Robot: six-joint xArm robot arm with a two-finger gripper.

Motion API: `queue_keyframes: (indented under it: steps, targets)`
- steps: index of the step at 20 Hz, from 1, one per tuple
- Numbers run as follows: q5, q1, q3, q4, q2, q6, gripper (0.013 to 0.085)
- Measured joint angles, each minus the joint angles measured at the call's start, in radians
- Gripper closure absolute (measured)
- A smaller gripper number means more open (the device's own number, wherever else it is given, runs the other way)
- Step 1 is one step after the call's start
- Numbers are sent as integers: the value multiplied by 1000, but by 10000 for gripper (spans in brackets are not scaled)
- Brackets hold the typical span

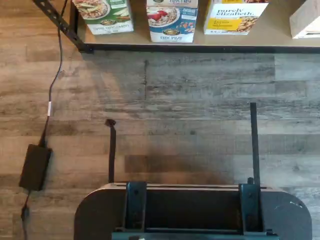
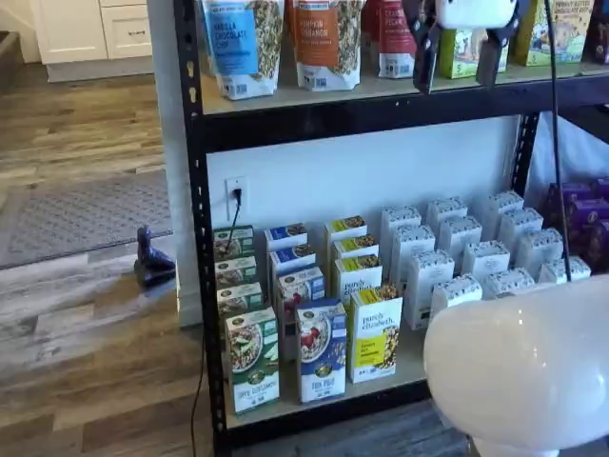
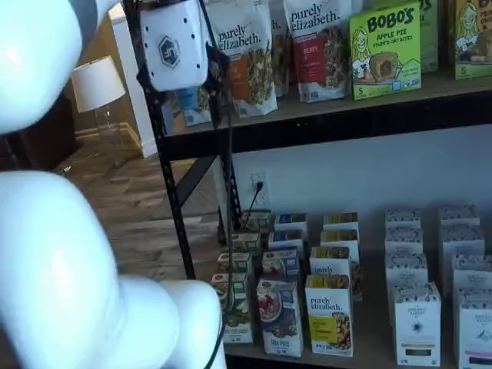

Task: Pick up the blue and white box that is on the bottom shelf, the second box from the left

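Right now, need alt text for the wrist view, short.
Looking down at a wood-plank floor with the front edge of the bottom shelf beyond it, where the blue and white box stands between a green-and-white box and a yellow "purely elizabeth" box. A dark mount fills the near edge; a black power adapter lies on the floor.

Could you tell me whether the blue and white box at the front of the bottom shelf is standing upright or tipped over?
Upright. In both shelf views the blue and white box stands on its base on the bottom shelf, in line with its neighbours.
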Motion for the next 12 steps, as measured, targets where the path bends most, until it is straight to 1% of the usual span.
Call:
queue_keyframes:
  steps: [4,8,12]
  targets:
    - [-48,10,54,-19,-6,3,130]
    - [-116,9,135,-30,-13,0,130]
    - [-180,23,210,-42,-17,11,130]
